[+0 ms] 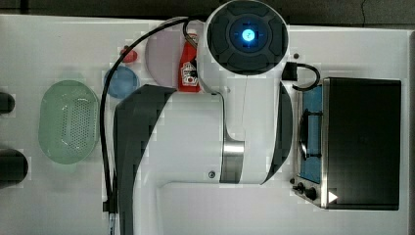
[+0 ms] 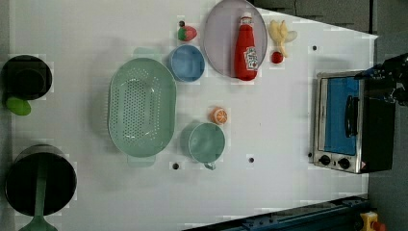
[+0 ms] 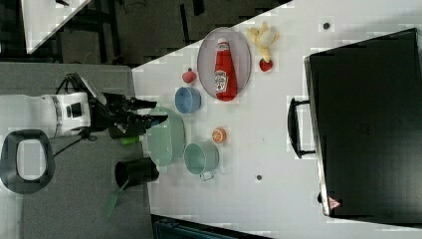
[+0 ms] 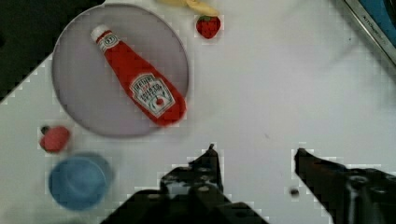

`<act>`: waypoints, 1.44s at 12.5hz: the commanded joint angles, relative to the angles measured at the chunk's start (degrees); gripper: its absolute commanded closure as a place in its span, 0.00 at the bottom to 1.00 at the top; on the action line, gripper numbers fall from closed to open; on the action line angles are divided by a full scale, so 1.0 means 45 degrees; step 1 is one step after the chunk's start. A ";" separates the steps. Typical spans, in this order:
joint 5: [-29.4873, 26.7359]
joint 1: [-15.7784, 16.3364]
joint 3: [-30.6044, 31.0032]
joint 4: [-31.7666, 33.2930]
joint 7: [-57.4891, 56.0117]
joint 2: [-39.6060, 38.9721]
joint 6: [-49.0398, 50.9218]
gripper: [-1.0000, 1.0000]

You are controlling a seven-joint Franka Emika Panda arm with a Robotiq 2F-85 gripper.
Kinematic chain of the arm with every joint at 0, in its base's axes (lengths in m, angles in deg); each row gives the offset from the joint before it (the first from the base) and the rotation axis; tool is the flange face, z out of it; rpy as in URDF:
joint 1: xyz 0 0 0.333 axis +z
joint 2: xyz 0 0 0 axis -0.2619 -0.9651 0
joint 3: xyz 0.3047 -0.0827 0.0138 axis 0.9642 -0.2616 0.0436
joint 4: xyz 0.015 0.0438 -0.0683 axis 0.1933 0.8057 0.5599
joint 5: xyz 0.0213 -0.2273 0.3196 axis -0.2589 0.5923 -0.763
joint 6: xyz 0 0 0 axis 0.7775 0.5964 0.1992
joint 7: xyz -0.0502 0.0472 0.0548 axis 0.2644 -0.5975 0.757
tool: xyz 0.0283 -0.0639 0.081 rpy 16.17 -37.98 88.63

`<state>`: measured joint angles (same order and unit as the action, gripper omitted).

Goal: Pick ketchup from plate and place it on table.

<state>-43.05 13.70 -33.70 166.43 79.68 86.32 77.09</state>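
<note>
Open and empty, the end effector (image 4: 254, 151) hangs above bare white surface (image 2: 269, 125). Ketchup (image 2: 246, 48) lies flat on the plate (image 2: 219, 36) near one surface edge; strawberries, a blue bowl (image 2: 186, 63) and toaster oven (image 2: 344, 122) surround it.

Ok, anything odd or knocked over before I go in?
Only the red ketchup squeeze bottle: it lies on its side across the pale lilac-grey round plate, its base overhanging the rim. Nothing looks spilled.
</note>
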 commanded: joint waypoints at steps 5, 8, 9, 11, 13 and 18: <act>-0.0084 -0.1152 0.1003 0.0865 0.0793 0.2697 0.2005 0.00; -0.0083 -0.1115 0.1113 0.0858 -0.0436 0.2294 0.1729 0.00; -0.0083 -0.1115 0.1133 0.0858 -0.0885 0.2056 0.1501 0.00; -0.0083 -0.1091 0.1175 0.0850 -0.2099 0.1489 0.1074 0.00; -0.0083 -0.1033 0.1193 0.0834 -0.3075 0.0851 0.0634 0.00; -0.0076 -0.0837 0.1471 0.0722 -0.3857 -0.1040 -0.0569 0.00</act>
<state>-42.78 9.46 -28.15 170.01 66.40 81.00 75.40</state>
